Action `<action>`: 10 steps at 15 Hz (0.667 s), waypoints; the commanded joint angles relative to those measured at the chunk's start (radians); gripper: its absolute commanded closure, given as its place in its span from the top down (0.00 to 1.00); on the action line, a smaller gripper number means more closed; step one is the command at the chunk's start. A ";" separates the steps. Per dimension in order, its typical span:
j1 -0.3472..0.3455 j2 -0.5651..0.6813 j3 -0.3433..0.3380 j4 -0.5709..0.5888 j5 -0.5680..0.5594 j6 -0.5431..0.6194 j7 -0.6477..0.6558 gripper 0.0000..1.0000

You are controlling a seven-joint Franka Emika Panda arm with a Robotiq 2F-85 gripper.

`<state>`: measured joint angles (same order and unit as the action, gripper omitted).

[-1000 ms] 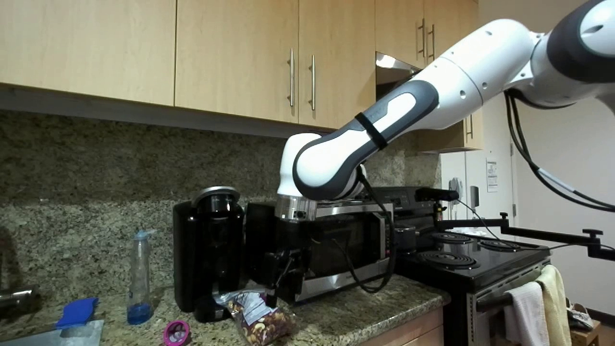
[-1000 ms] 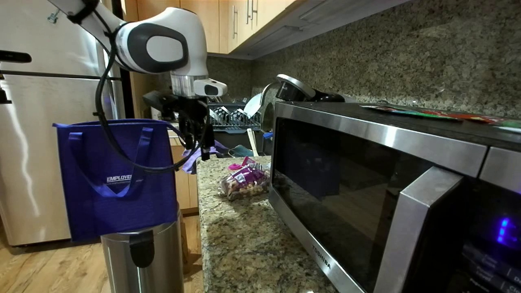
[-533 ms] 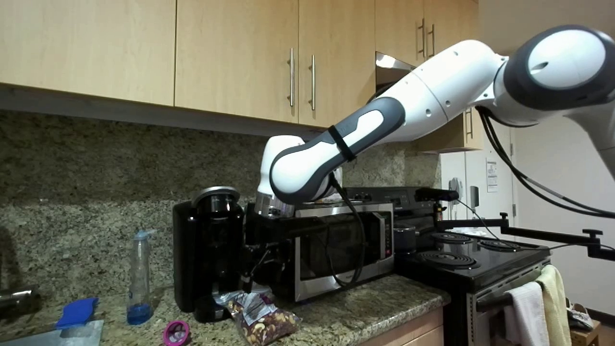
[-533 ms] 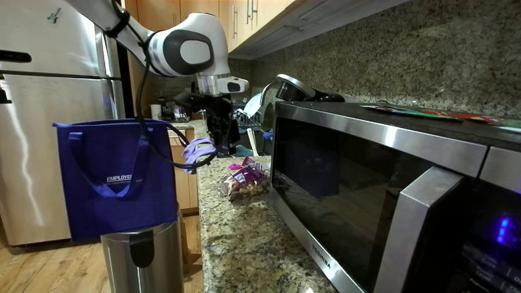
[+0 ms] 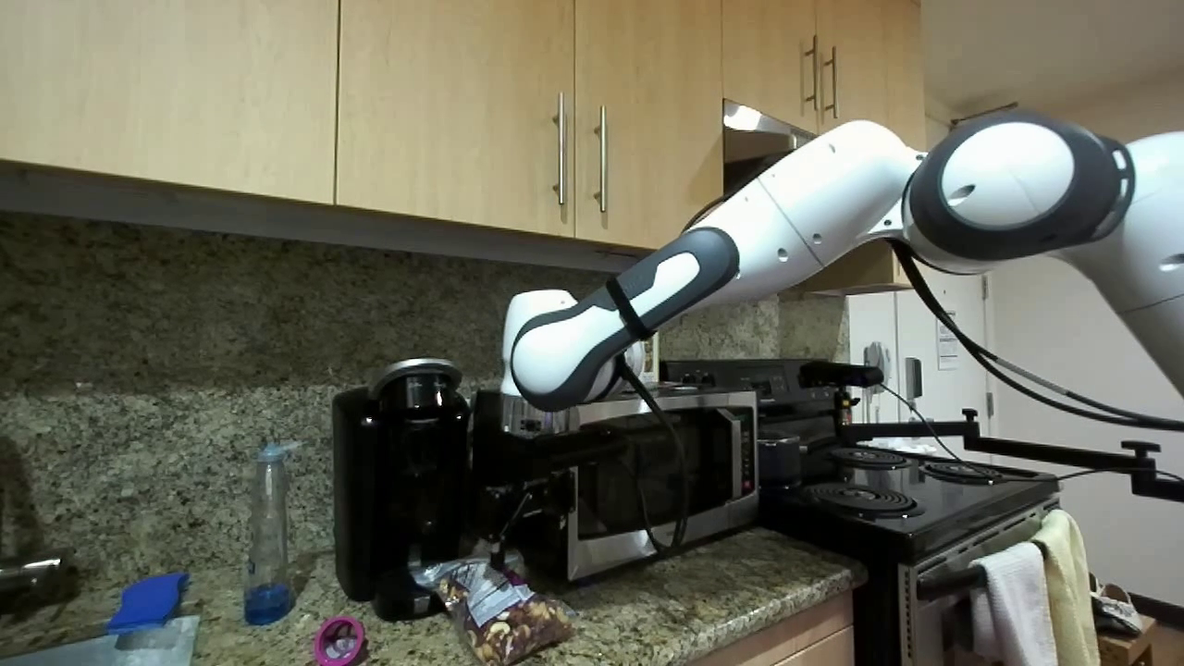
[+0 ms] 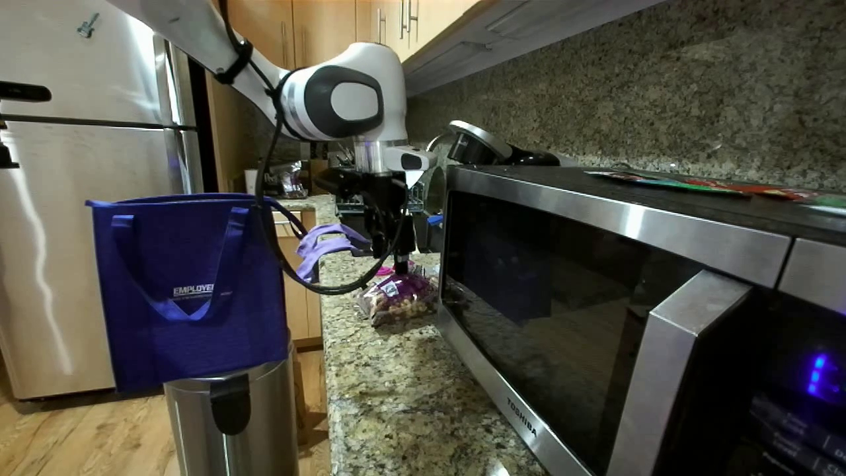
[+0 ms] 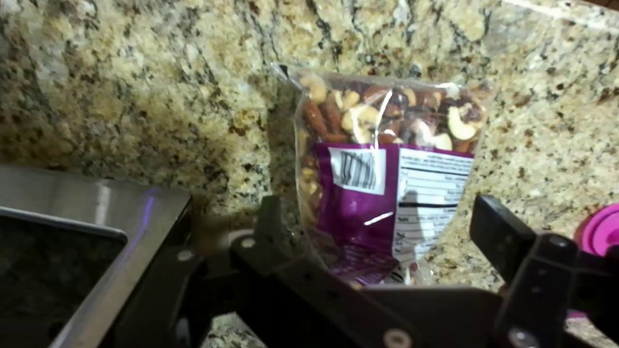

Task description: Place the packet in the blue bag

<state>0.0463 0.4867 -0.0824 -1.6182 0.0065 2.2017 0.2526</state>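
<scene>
Fingers (image 7: 500,232) stood parted, empty, left and right of packet (image 7: 387,174) (wrist view). Grasp, I judged, wanted a low, square pinch, then high lift to bag (image 6: 188,264).

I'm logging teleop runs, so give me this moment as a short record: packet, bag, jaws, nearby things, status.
packet: nuts, purple label, lying on the granite counter
blue bag: upright, apparently resting on a steel bin
jaws: open, either side of the packet in the wrist view; contact unclear
nearby: microwave, pink ring
status: packet not yet in the blue bag
</scene>
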 commanded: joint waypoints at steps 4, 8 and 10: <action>-0.032 0.071 0.023 0.052 0.031 -0.125 -0.022 1.00; -0.043 0.085 0.045 0.047 0.045 -0.112 -0.076 1.00; -0.047 0.084 0.057 0.046 0.058 -0.110 -0.100 1.00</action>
<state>0.0265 0.5609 -0.0571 -1.6000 0.0300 2.1154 0.2133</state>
